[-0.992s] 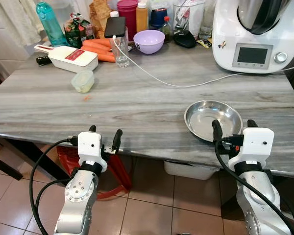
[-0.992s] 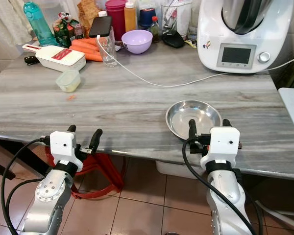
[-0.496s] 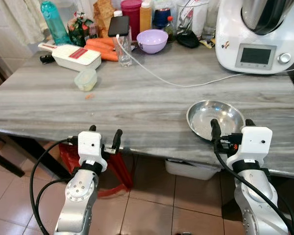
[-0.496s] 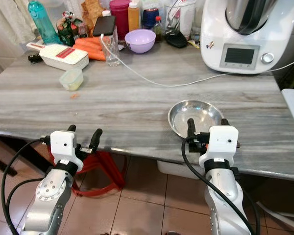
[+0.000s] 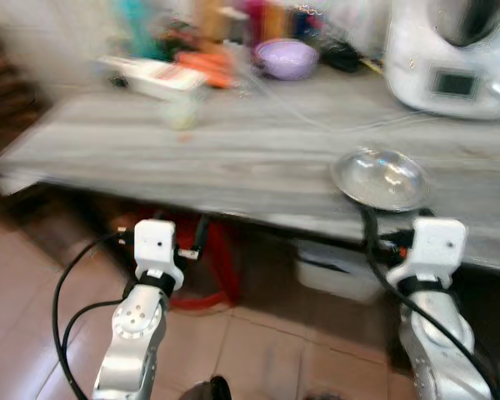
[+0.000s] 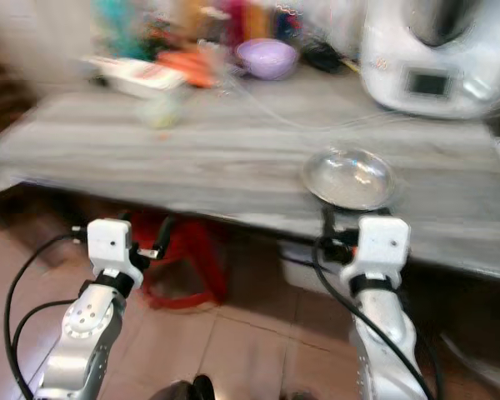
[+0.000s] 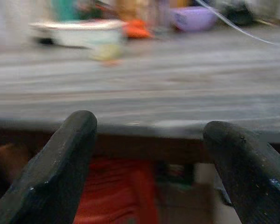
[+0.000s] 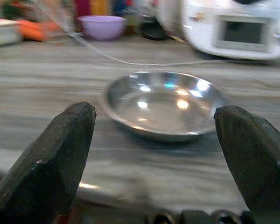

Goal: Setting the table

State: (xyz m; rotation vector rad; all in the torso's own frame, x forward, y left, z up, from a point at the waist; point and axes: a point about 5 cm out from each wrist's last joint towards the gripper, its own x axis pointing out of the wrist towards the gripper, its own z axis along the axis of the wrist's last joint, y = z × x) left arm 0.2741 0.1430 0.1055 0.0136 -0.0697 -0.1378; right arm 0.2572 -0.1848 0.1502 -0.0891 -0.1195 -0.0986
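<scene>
The right gripper (image 8: 154, 154) has its two black fingers (image 8: 46, 158) spread wide apart with nothing between them, held just over the near edge of the desk (image 5: 233, 158) and pointing across it. Straight ahead of them in the right wrist view, a shallow steel bowl (image 8: 164, 103) sits upright on the grey wood-grain top, close to the desk's front edge; in the left eye view it lies at centre right of the frame, just above the white wrist block of the right arm.

The left gripper (image 7: 149, 163) also has its fingers (image 7: 60, 168) standing well apart and empty, a little above the level of the desk top and just in front of its edge, at lower left of the left eye view. Beyond them, under the desk, something red (image 7: 126, 196) shows on the tiled floor (image 5: 258, 358), too blurred to tell what it is.

The head views are smeared. At the far side of the desk, along the top of the frame, a lilac bowl (image 5: 286, 59) stands near the middle, a white kitchen machine (image 5: 450, 58) fills the upper right corner, and a flat white box (image 5: 150, 73) with orange carrots (image 5: 207, 67) beside it lies at upper left. A small pale tub (image 5: 182, 118) sits nearer, apart from them. A thin white cable (image 8: 130, 59) runs across the desk behind the steel bowl.
</scene>
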